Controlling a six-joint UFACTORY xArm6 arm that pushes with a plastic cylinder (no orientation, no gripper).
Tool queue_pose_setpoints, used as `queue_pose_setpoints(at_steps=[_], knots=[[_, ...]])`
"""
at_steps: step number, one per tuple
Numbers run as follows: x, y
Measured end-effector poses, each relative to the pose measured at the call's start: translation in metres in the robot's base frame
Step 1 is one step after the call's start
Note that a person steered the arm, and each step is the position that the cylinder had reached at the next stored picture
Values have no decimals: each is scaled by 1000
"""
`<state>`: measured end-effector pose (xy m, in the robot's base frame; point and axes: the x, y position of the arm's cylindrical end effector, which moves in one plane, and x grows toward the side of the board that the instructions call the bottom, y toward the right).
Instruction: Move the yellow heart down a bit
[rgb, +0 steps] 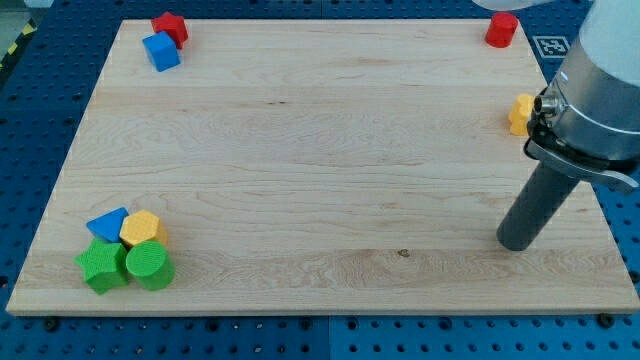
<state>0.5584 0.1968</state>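
Note:
A yellow block (519, 114), likely the heart, sits at the board's right edge in the upper half. The arm's housing hides its right part. My tip (520, 241) rests on the board well below that yellow block, toward the view's bottom, and touches no block. The dark rod slants up and right from the tip to the grey arm housing.
A red star (171, 27) and a blue cube (160, 51) sit at the top left. A red cylinder (501, 30) is at the top right. At the bottom left cluster a blue triangle (107, 224), yellow hexagon (141, 228), green star (102, 267) and green cylinder (149, 265).

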Motion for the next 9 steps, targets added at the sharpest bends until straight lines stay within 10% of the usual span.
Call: queue_pose_setpoints(at_steps=[9], knots=[[-2, 147]])
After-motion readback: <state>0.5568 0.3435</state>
